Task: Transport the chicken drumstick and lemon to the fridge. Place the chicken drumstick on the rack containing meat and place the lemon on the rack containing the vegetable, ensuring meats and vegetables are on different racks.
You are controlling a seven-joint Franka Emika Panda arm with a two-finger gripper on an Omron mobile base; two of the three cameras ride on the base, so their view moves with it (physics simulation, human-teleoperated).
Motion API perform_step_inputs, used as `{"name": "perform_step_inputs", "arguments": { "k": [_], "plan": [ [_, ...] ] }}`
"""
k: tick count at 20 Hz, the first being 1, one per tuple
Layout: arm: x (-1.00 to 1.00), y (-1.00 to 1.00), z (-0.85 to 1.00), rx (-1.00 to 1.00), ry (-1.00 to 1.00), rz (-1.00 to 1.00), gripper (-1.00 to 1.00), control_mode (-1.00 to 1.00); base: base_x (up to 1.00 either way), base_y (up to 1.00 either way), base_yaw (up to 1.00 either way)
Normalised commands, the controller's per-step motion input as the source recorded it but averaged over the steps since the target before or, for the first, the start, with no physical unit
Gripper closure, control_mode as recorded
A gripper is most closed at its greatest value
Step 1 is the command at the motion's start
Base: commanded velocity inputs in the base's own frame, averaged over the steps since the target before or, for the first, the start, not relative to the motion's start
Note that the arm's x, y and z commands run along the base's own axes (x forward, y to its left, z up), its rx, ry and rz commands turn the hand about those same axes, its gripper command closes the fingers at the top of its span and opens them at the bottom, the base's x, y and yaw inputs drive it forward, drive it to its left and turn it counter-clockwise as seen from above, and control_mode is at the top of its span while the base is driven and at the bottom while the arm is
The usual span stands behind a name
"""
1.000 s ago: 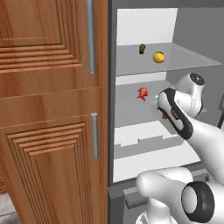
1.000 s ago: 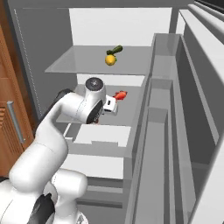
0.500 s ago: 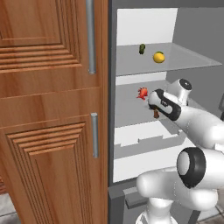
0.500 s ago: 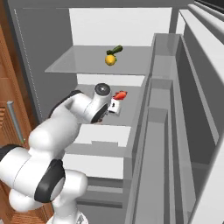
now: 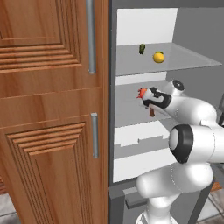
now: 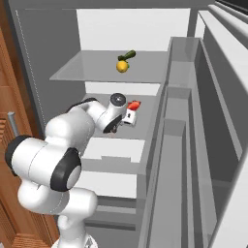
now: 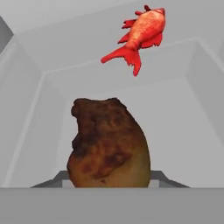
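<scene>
Chicken drumstick [image 7: 108, 144] sat clamped in the gripper [image 5: 151, 103], jaws drawn narrow on it, its thick browned end filling the lower middle of the hand view. The hand had reached inside the fridge [image 6: 193, 126], over the lower rack [image 6: 147, 104], where the meat belonged. That red fish lay beyond the drumstick at about one o'clock in the hand view, apart from it; in the left base view it [image 5: 142, 92] showed just beside the gripper at roughly ten o'clock.

On the upper rack [image 5: 192, 61] the lemon [image 5: 159, 57] rested with the dark green vegetable [image 5: 142, 48] near it at ten o'clock, so the lemon's half of the task looked done. The wooden cabinet [image 5: 48, 109] stood shut at nine o'clock of the fridge opening.

By my reading the step in hand was placing the drumstick on the meat rack. Whether the drumstick already touched the shelf could not be told. The next move would call for lowering it until it rested beside the red fish, opening the jaws, then drawing the arm straight back without brushing either piece.
</scene>
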Motion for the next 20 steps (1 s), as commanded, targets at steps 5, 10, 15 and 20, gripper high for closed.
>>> {"name": "perform_step_inputs", "arguments": {
  "k": [5, 10, 15, 20],
  "plan": [
    [0.29, -0.12, -0.23, 0.0, 0.0, 0.0, 1.0, -1.0, 0.0, 0.0, 0.0],
    [0.3, -0.14, -0.25, 0.0, 0.0, 0.0, 1.0, -1.0, 0.0, 0.0, 0.0],
    [0.28, -0.15, -0.31, 0.0, 0.0, 0.0, 1.0, -1.0, 0.0, 0.0, 0.0],
    [0.07, -0.11, -0.41, 0.0, 0.0, 0.0, -1.0, -1.0, 0.0, 0.0, 0.0]
  ]
}}
